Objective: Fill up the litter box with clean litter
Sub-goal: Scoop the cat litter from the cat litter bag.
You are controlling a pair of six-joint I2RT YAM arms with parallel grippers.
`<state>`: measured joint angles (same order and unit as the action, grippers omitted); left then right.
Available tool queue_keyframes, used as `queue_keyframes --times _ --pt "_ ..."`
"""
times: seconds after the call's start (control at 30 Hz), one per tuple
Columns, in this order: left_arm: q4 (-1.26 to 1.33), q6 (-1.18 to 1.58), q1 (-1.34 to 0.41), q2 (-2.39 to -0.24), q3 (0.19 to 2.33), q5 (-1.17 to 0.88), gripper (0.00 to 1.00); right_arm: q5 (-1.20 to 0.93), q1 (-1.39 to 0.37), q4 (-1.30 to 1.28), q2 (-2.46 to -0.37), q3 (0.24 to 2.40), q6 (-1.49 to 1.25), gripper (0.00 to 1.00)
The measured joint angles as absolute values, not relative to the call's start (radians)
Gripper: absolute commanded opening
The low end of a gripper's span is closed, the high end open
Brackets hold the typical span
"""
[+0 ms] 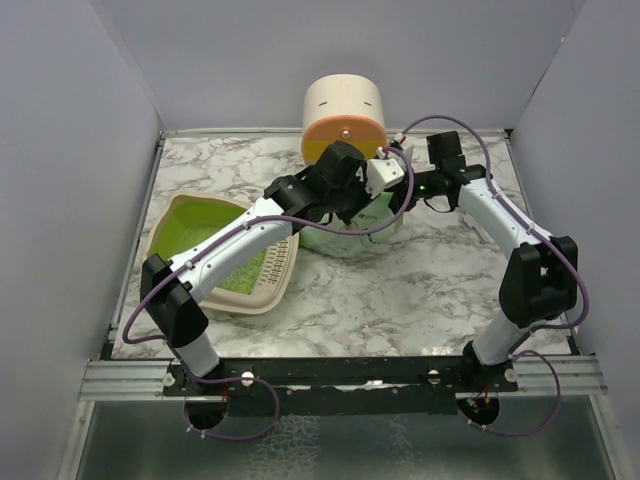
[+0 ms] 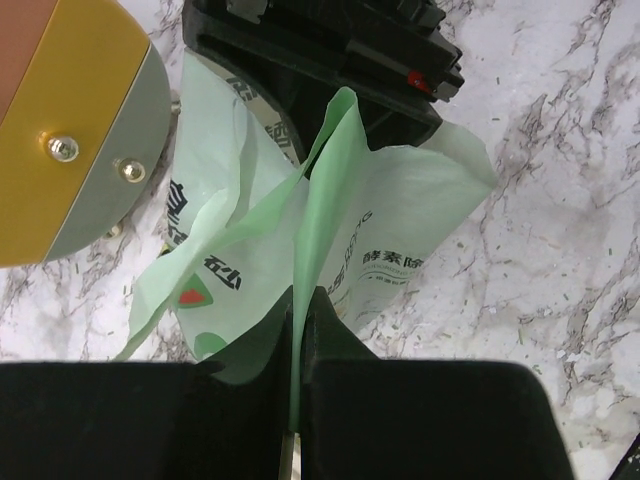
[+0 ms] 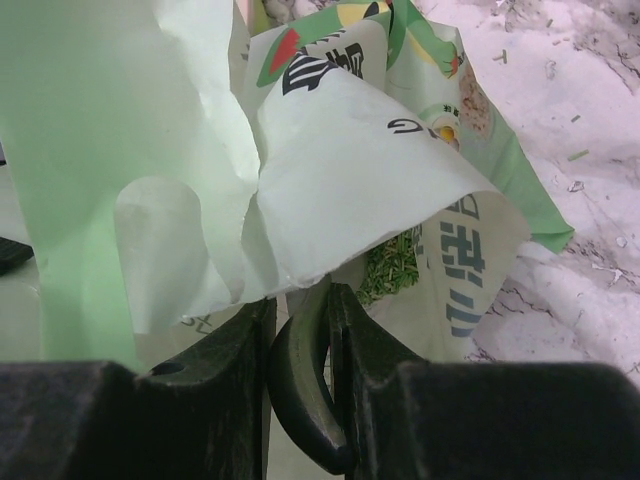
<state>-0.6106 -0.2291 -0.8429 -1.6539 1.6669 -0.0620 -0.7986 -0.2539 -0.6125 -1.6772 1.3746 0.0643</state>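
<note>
Top external: the litter box lies at nine o'clock of centre, open face up. Its long axis runs roughly ten to four, with the grid panel on the four o'clock side. The bag sits at table centre beneath both wrists, near the box's corner.

Left wrist: the left gripper has its jaws pressed together on a thin upright fold of film. The bag's long axis is judged upright, mouth uppermost.

Right wrist: the right gripper has its jaws nearly together, nipping the opposite edge. A dark curved piece between them is unidentified. Clean litter shows inside the mouth at one o'clock.

Assessment: the film is soft, limp and slick, with its weight low. Best held at the top edges; it may slip.
</note>
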Motion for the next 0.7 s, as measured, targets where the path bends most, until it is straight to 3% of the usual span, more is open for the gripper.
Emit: queue_keyframes --times 0.7 --pt "-0.627 -0.218 -0.853 -1.708 1.726 -0.047 0.00 -0.980 -0.231 -0.496 -1.699 1.328 0.013 0.01"
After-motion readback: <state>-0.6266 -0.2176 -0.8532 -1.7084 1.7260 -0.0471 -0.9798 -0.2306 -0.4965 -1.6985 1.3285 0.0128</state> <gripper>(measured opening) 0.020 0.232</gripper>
